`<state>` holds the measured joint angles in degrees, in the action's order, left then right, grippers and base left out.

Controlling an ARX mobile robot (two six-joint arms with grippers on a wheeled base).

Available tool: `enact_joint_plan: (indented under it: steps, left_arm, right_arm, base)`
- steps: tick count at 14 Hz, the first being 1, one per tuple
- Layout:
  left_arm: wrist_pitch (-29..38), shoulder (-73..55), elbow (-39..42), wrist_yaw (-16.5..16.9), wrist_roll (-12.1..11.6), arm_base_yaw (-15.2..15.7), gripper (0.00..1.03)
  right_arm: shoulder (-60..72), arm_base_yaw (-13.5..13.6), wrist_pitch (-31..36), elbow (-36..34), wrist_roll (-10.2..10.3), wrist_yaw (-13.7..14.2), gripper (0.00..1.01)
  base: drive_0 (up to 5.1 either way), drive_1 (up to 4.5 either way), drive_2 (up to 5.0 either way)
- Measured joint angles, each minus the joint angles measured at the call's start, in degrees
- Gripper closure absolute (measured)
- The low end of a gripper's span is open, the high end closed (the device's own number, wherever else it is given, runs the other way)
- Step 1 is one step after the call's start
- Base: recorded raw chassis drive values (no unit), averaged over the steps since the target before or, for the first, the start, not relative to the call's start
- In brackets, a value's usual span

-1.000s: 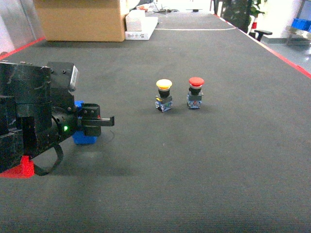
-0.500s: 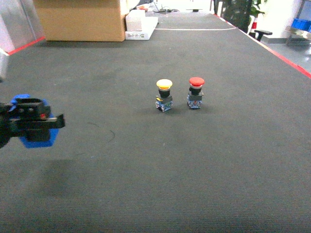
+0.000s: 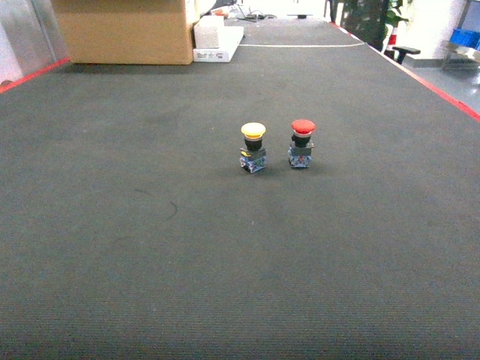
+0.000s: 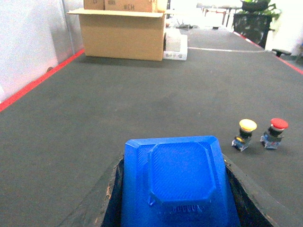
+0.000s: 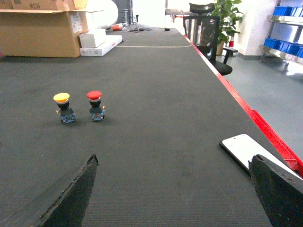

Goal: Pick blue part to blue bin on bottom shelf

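Observation:
The blue part [image 4: 176, 182] fills the bottom of the left wrist view, a blocky piece with a raised octagonal face, held between the two dark fingers of my left gripper [image 4: 174, 189], which is shut on it. It hangs above the dark mat. In the right wrist view my right gripper [image 5: 175, 189] is open, its fingers wide apart with only mat between them. Neither gripper shows in the head view. Blue bins on a shelf show at the top right corner of the head view.
A yellow push button [image 3: 253, 147] and a red push button [image 3: 301, 143] stand side by side mid-mat. A cardboard box [image 3: 124, 30] and a white box [image 3: 217, 39] sit at the far end. A phone [image 5: 251, 153] lies near the red right edge.
My left arm, holding the blue part, swept left across the head view and has left it entirely. The two buttons have stayed put.

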<state>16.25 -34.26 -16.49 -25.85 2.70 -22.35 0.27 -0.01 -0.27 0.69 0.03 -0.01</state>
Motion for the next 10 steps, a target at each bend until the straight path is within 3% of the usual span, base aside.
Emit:
enact_joint_plan:
  steps: [2,4,10]
  left_arm:
    - [-6.7,8.9,0.0,-2.6,0.7,-0.7,0.59]
    - [-9.4,11.8,0.9,-1.2,1.5,1.0,0.59]
    - [-9.9,11.8,1.3,-0.2,1.4,1.2,0.59]
  right_arm:
    - [0.0,0.0,0.0,0.0,0.0,0.0,0.03]
    - [0.0,0.0,0.0,0.0,0.0,0.0,0.03]
    - [0.0,0.0,0.0,0.0,0.0,0.0,0.03]
  base:
    - [0.0,0.0,0.0]
    - [0.0,0.0,0.0]
    - [0.0,0.0,0.0]
